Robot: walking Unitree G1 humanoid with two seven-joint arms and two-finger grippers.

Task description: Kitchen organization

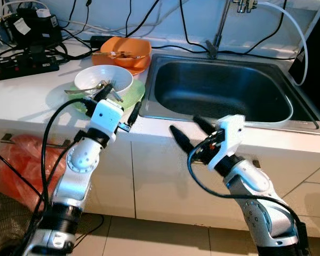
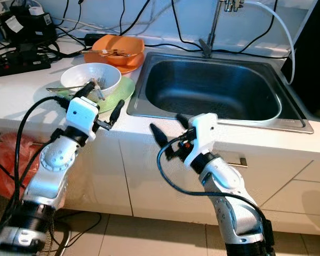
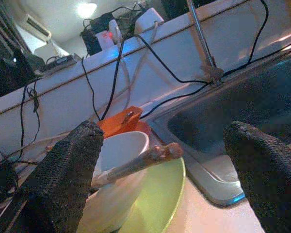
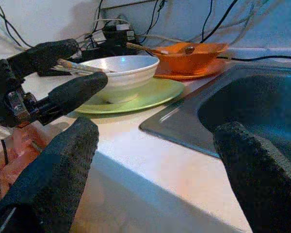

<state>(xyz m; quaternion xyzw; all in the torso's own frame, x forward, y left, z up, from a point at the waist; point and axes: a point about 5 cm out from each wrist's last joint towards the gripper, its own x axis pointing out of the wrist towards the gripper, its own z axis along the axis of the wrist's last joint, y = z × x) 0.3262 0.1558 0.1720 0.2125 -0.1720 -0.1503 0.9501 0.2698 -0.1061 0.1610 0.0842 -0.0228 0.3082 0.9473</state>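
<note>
Evidently the dishes are stacked for clearing: a white bowl sits on a green plate near the tabletop edge, just beside the sink, with cutlery lying across the bowl's rim. Behind it an orange bowl rests on an orange plate, also holding utensils. That grouping beside the sink suggests they wait to be moved into it or sorted.

The left claw reaches up from below the tabletop edge, arm bent at the elbow, its fingers spread apart and grasping nothing; one finger lies at the white bowl's near rim, the other over the plate's sink-side edge. In the left wrist view a utensil handle pokes out between the fingers.

The right claw hovers lower, in front of the sink's front lip, fingers likewise released and empty, pointing toward the dishes.
</note>
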